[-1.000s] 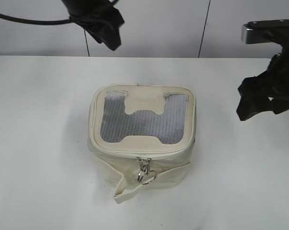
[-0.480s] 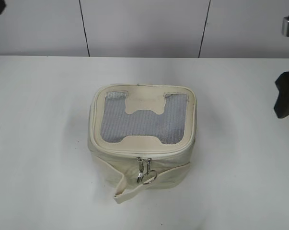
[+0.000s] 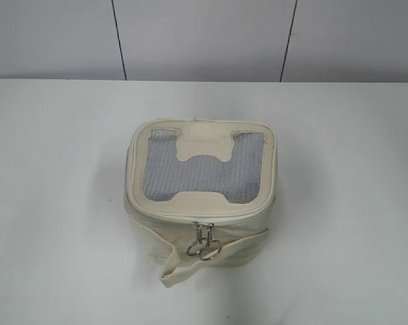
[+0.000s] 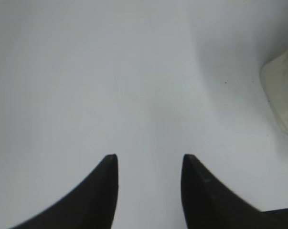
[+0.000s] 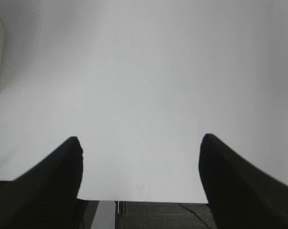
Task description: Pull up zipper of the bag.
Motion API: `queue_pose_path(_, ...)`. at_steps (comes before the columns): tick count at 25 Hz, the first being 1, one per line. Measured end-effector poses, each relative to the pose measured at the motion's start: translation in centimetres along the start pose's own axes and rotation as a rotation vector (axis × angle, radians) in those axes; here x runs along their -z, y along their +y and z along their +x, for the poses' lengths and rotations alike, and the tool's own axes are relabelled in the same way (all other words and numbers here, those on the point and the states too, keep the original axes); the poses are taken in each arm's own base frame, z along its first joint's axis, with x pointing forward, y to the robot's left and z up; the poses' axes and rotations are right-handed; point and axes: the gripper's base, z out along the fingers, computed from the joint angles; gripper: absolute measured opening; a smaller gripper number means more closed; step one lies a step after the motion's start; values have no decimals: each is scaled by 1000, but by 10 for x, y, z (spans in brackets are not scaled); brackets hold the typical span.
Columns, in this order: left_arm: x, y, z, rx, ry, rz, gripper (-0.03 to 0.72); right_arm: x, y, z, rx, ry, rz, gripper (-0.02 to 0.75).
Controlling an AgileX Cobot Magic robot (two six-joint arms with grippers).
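Cream bag (image 3: pixel 201 196) mid-desk (image 3: pixel 55 203), zipper (image 3: pixel 202 215) round top rim, 2 silver pulls at front, left gripper (image 4: pixel 150 164) jaws released over bare desk, right gripper (image 5: pixel 141 145) jaws wide, empty

A plain white bench (image 3: pixel 61 203) fills the exterior view, meeting a pale panelled wall behind. One item sits directly on it, near the middle: a boxy cream-white bag (image 3: pixel 200 196), grey mesh panel facing up, its loose strap (image 3: pixel 176 265) trailing onto the surface at the near side.
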Motion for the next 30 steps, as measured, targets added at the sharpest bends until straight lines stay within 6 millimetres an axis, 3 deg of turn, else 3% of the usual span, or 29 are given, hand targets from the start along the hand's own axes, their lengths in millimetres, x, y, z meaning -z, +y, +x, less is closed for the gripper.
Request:
queue_pose_path(5,38,-5,71,25,-231,51,337,24,-8,49,-12,-86,-11,589)
queue_pose_path(10,51,-6,130,27,-431,52,337,38,-16,105,-19,-216,-27,589)
queue_pose_path(15,45,-7,174,21,-559,47,337,44,-23,155,0,-381,-41,589)
queue_pose_path(18,34,-8,186,15,-575,45,337,43,-25,176,8,-492,-50,589)
queue_pose_path(22,31,-8,186,12,-574,44,337,46,-27,192,38,-613,-61,589)
queue_pose_path(30,31,-10,185,-24,-579,59,337,47,-23,195,103,-639,-94,535)
